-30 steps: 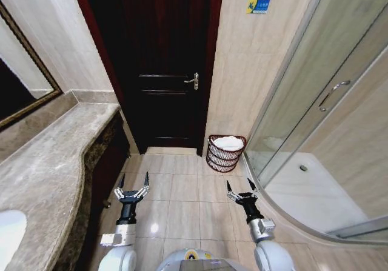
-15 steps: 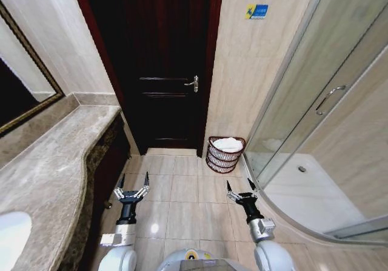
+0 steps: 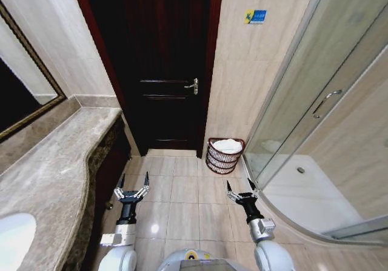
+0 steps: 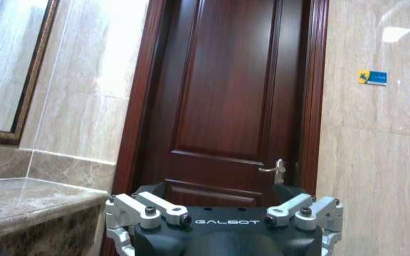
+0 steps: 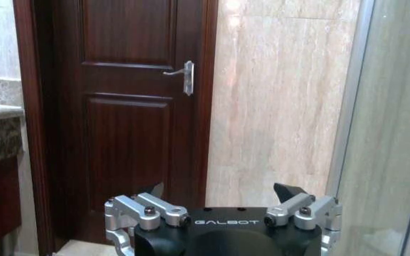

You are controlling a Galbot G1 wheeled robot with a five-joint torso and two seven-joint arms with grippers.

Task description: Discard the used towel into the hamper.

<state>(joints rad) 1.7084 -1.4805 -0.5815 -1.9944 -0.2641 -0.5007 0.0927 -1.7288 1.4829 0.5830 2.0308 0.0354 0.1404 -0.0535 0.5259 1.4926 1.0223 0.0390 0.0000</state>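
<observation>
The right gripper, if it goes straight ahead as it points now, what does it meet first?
Probably the beige wall beside the dark door. The right gripper is open and empty; the hamper seems slightly left of its line.

A tiled bathroom: marble vanity counter with a framed mirror, glass shower enclosure, dark wooden door, and a towel-filled hamper.

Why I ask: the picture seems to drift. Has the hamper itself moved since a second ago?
No. The hamper sits in the same spot between the door and the shower glass; all three shift together, so the robot itself has moved.
</observation>
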